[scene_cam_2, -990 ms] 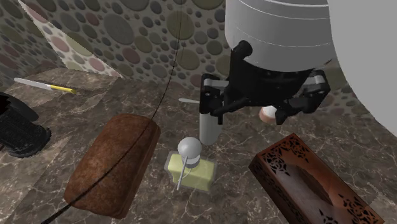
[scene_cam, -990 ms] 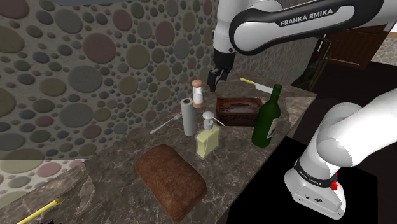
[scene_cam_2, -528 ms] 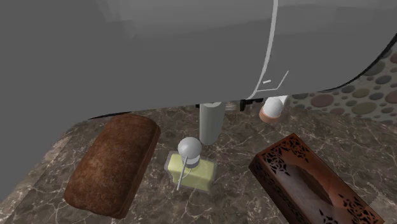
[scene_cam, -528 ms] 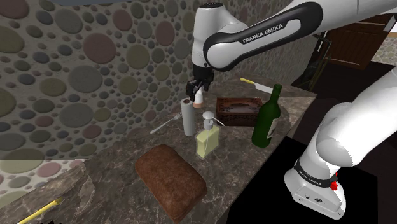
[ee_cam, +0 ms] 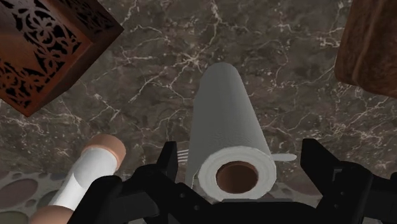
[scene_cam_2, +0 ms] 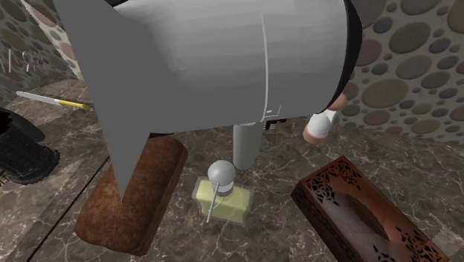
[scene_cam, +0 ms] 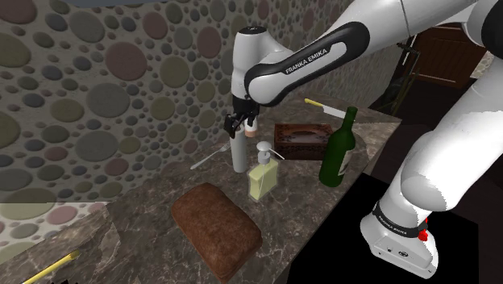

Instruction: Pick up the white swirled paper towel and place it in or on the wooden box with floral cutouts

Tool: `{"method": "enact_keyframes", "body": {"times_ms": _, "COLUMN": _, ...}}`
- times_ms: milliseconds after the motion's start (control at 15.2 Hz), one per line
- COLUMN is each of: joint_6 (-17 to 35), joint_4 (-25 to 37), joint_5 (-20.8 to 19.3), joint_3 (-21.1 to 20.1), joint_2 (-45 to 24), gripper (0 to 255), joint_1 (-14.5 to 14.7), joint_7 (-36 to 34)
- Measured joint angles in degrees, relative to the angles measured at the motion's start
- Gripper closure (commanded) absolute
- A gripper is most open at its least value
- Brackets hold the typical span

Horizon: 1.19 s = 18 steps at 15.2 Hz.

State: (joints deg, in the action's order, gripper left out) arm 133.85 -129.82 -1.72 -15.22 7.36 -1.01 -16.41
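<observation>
Dark marbled table [ee_cam: 159, 38] against a pebble wall [scene_cam: 97, 81], and the roll [ee_cam: 222, 108] stands upright near the box [ee_cam: 44, 51], so the tool [ee_cam: 241, 153] hangs over its top, fingers [ee_cam: 167, 167] spread wide either side, not touching, lined up for a top-down squeeze I'd guess.

The arm [scene_cam: 300, 58] rose from its base [scene_cam: 401, 230] at the shoulder view's lower right, arched high and reached to that view's left, the forearm slanting down to the wrist. The gripper [scene_cam: 235, 127] hung below the wrist, pointed downward. In the wrist view its fingers [ee_cam: 167, 167] stood well apart, jaws open. In the second exterior view the arm [scene_cam_2: 223, 67] crossed close before the camera.
</observation>
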Motion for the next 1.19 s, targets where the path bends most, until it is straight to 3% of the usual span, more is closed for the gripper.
{"method": "enact_keyframes", "body": {"times_ms": 594, "joint_6": 2.6, "joint_4": -0.7, "joint_5": -0.7, "joint_3": 0.0, "joint_2": -1.9, "gripper": 0, "joint_1": -0.2, "joint_7": -0.4}}
{"method": "enact_keyframes", "body": {"times_ms": 660, "joint_6": 2.6, "joint_4": -0.7, "joint_5": -0.7, "joint_3": 0.0, "joint_2": -1.9, "gripper": 255, "joint_1": -0.2, "joint_7": -0.4}}
{"method": "enact_keyframes", "body": {"times_ms": 1188, "joint_6": 2.6, "joint_4": -0.7, "joint_5": -0.7, "joint_3": 0.0, "joint_2": -1.9, "gripper": 255, "joint_1": -0.2, "joint_7": -0.4}}
